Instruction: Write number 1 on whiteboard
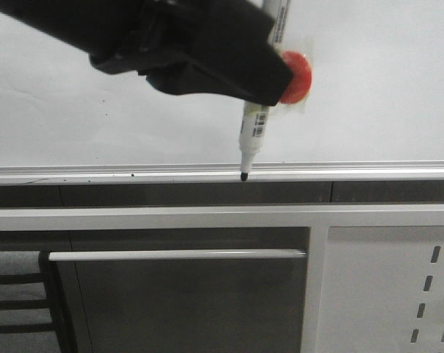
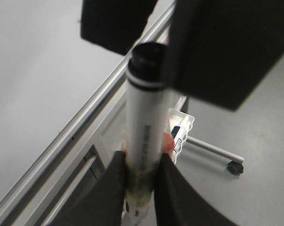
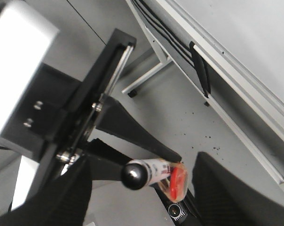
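My left gripper (image 1: 270, 81) reaches in from the upper left and is shut on a white marker (image 1: 253, 129) with a red disc (image 1: 299, 77) taped to it. The marker points down, its black tip at the silver bottom rail (image 1: 354, 174) of the whiteboard (image 1: 134, 95). No number 1 stroke shows on the board. In the left wrist view the fingers (image 2: 114, 176) clamp the marker (image 2: 144, 117). In the right wrist view my right gripper (image 3: 144, 165) is open, its fingers wide on either side of the marker's black cap end (image 3: 135, 174).
Below the rail are a dark cabinet front with a silver handle bar (image 1: 178, 255), a grey metal panel with slots (image 1: 398, 294) and a dark chair back (image 1: 16, 301). A white tray (image 2: 179, 127) and a wheeled stand leg (image 2: 212, 153) are on the floor.
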### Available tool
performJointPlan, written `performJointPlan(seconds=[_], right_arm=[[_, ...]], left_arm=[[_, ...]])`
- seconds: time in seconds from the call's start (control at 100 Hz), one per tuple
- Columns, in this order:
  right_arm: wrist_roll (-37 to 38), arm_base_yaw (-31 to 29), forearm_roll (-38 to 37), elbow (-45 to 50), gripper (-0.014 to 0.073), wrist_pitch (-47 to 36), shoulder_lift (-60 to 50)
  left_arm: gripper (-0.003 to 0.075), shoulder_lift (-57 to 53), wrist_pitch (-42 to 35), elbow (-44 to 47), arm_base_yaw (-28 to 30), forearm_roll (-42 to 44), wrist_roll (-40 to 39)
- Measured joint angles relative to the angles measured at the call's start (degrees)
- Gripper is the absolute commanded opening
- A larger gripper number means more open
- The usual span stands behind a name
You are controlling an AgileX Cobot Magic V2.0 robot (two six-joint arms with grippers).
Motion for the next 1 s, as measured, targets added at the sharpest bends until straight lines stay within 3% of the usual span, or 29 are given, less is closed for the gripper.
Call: performJointPlan(seconds=[0.08,0.51,0.67,0.76,0.93,1.0], right_arm=[[-0.10,0.10,-0.47,-0.23,0.0388,0.27,0.77],[-0.23,0.23,-0.73,-1.12,-0.0063,1.42,1.02],[-0.63,0.23,-1.19,-1.12,-0.0064,1.19,1.02],[-0.63,0.23,-1.19,-1.35,-0.0063,1.11,1.02],[-0.63,0.23,-1.45,-1.44,-0.0058,1.07,1.02],[-0.63,0.23,-1.69,-1.44,-0.0051,1.19,1.02]], left_arm=[[-0.0020,0.00,0.00,-0.39,0.00,0.22,0.09],[-0.0020,0.00,-0.11,-0.37,0.00,0.54,0.20],[0.0009,0.00,-0.46,-0.37,0.00,-0.47,0.20],[0.0128,0.00,-0.68,-0.37,0.00,-1.26,0.20],[0.0498,-0.52,-2.05,-0.37,0.00,-2.23,0.20],[0.0540,-1.57,-3.20,-0.37,0.00,-3.05,0.20]])
